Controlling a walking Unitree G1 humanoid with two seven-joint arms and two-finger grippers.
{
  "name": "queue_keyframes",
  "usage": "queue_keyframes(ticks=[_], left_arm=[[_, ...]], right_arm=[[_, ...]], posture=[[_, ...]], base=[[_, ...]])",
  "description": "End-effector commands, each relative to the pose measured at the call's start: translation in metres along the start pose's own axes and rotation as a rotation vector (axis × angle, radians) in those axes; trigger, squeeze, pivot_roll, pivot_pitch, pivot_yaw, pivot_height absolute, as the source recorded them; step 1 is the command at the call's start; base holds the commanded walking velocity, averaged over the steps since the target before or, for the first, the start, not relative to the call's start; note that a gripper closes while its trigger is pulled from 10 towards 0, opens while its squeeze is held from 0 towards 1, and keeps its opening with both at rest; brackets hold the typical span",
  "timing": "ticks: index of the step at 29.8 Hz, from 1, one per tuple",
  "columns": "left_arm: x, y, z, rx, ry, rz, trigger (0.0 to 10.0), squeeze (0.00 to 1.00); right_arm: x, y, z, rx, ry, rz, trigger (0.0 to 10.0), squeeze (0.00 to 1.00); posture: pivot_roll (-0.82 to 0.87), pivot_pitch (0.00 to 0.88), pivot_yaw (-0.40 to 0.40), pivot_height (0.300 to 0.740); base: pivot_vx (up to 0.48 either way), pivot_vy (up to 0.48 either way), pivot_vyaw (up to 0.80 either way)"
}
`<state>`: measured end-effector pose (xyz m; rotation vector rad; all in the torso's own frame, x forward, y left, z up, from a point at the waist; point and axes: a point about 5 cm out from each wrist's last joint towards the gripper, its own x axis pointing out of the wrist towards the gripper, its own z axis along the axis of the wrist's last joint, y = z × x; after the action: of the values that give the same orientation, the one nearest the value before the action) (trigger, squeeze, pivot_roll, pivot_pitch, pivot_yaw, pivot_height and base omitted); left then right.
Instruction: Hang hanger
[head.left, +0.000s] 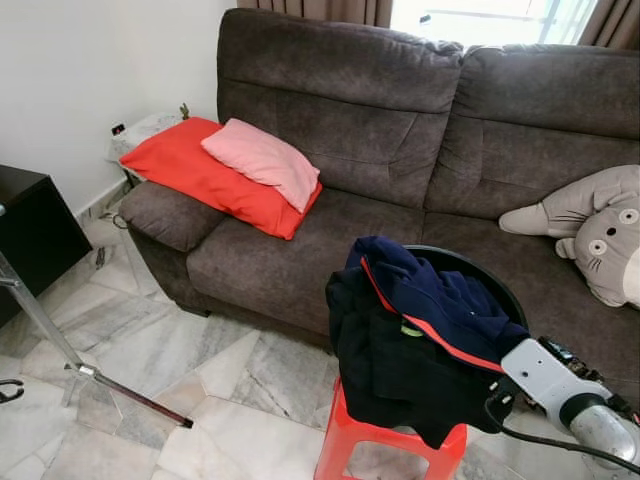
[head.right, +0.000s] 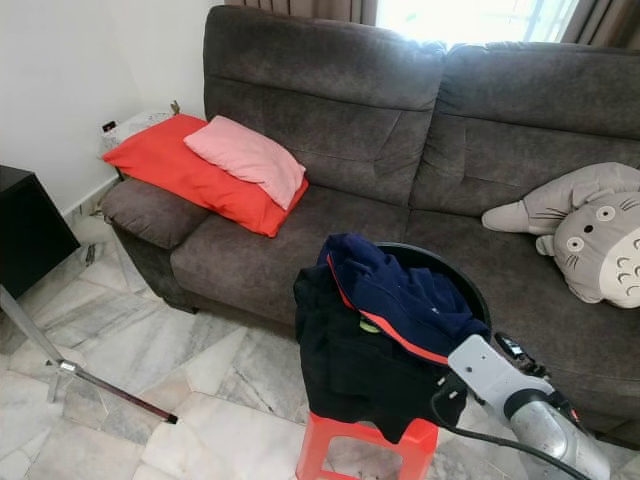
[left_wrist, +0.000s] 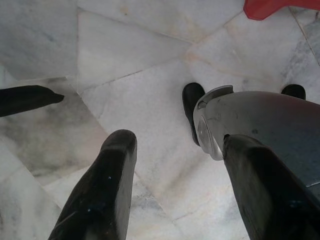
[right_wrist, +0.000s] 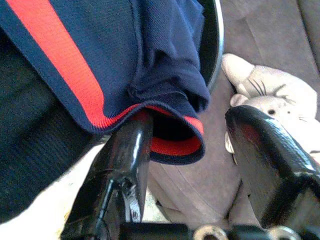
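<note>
Beside the red stool (head.left: 390, 440), the right gripper (right_wrist: 195, 145) has its fingers spread wide, touching the hem of the dark blue clothes (head.left: 420, 320) heaped ahead in a black tub (head.left: 480, 270); no hanger can be picked out.

Red stool (head.left: 385, 440) (on marble floor (head.left: 230, 380)) carries basket (head.left: 495, 275) w/ clothes (head.left: 420, 330).

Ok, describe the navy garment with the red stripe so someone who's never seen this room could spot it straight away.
In front of the brown sofa stands a red plastic stool. A black tub on it is heaped with dark clothes; the navy garment lies on top, the one edged with a red stripe, unlike the plain black fabric beneath.
</note>
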<state>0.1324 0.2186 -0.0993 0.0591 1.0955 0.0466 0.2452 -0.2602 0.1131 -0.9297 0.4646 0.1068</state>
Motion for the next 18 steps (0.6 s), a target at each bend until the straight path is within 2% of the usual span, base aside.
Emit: queue_keyframes(ticks=[1,8,14,18], left_arm=[[0.000,0.000,-0.004,0.010,0.017,0.003,10.0,0.00],[0.000,0.000,-0.004,0.008,0.018,0.002,10.0,0.00],[0.000,-0.001,-0.004,0.009,0.018,0.004,10.0,0.00],[0.000,-0.001,-0.004,0.010,0.016,0.004,10.0,0.00]], right_arm=[[0.001,0.004,-0.001,-0.038,0.006,0.036,10.0,0.00],[0.000,0.004,-0.002,-0.064,0.022,0.040,10.0,0.00],[-0.005,0.014,-0.017,-0.063,0.128,0.110,10.0,0.00],[-0.005,0.016,-0.014,-0.073,0.109,0.113,10.0,0.00]], posture=[[-0.09,0.044,0.011,0.740],[-0.09,0.044,0.012,0.740],[-0.09,0.033,0.012,0.740],[-0.08,0.025,0.013,0.740]], base=[[0.000,0.000,0.00],[0.000,0.000,0.00],[0.000,0.000,0.00],[0.000,0.000,0.00]])
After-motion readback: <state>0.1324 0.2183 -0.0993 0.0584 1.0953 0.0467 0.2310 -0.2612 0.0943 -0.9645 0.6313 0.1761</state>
